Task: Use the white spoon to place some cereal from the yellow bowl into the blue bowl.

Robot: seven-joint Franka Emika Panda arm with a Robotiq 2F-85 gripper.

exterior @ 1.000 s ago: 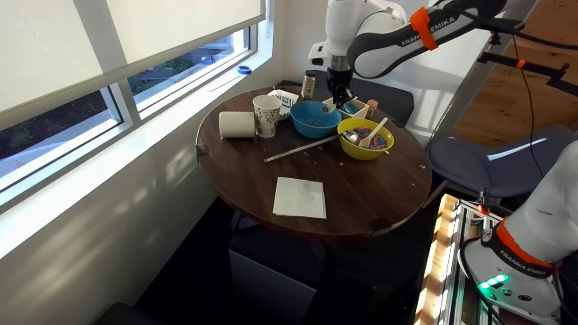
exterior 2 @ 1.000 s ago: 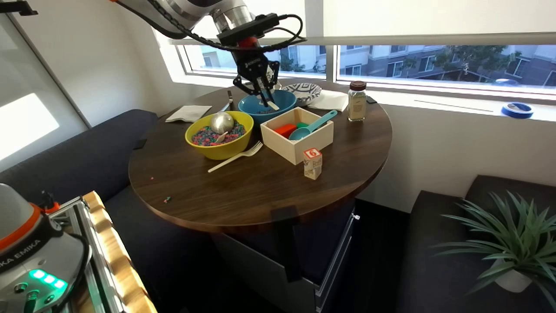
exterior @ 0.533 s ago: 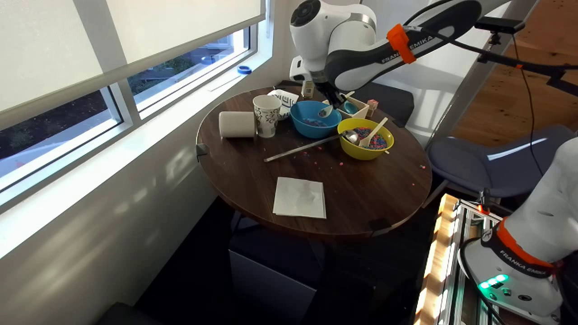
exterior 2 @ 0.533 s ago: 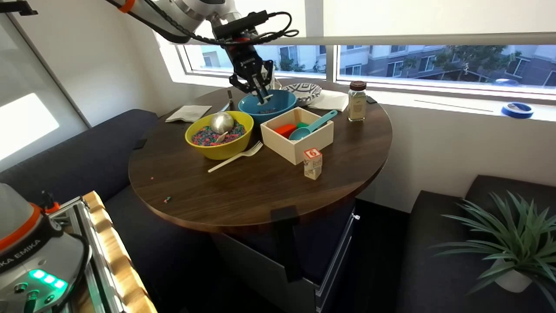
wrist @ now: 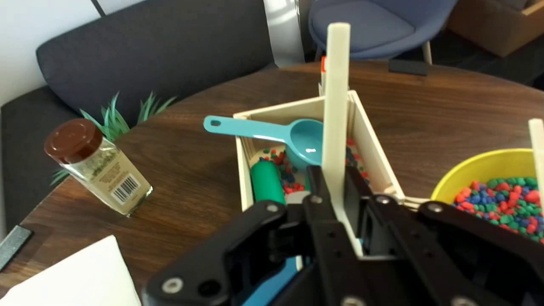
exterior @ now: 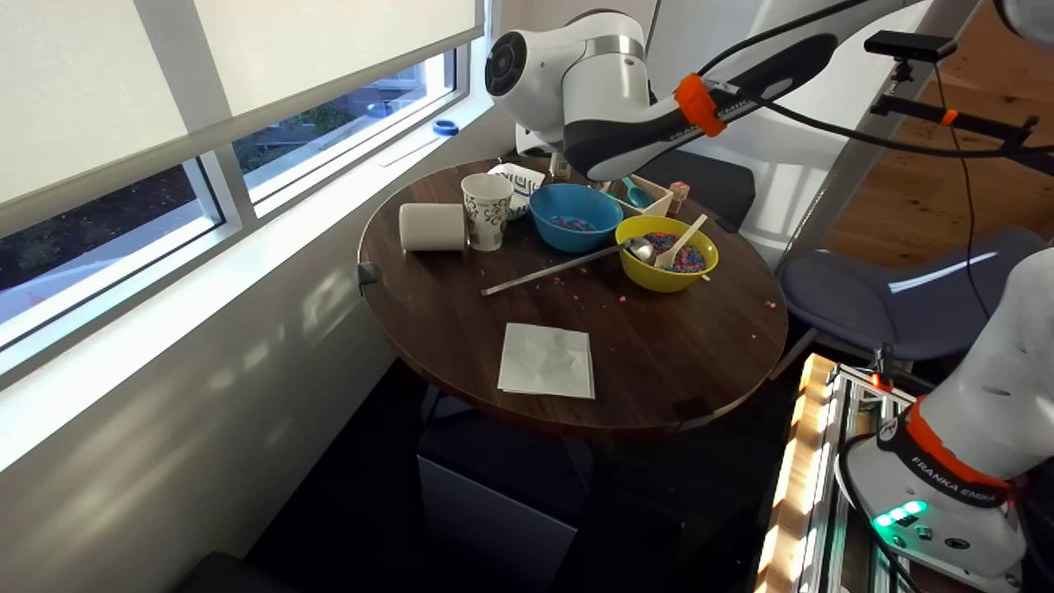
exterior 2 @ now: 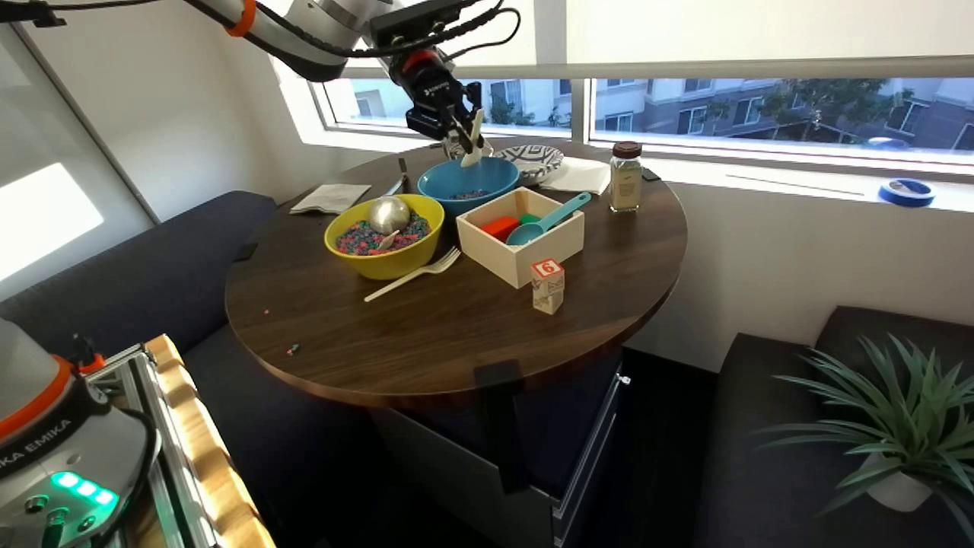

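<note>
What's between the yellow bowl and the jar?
The box, plus the fork's tines between it and the yellow bowl; an exterior view shows both.

FRANKA EMIKA on robot base (exterior: 947,486), again on arm (exterior: 753,86), partly covered by orange strap (exterior: 699,103). Red 6 on top of toy block (exterior 2: 548,278). Jar label (wrist: 114,175): barcode (wrist: 126,189), print too small to read.

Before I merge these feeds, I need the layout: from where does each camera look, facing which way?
In an exterior view: raised on the side with blocks, facing the table and windows; base, arm and gripper show.
In an exterior view: raised on the side with a napkin, facing the table, windows at picture left; base and arm show.
Wrist-mounted view: facing a wooden box past the gripper, the only robot part showing.
Both exterior views share the yellow bowl and blue bowl.
</note>
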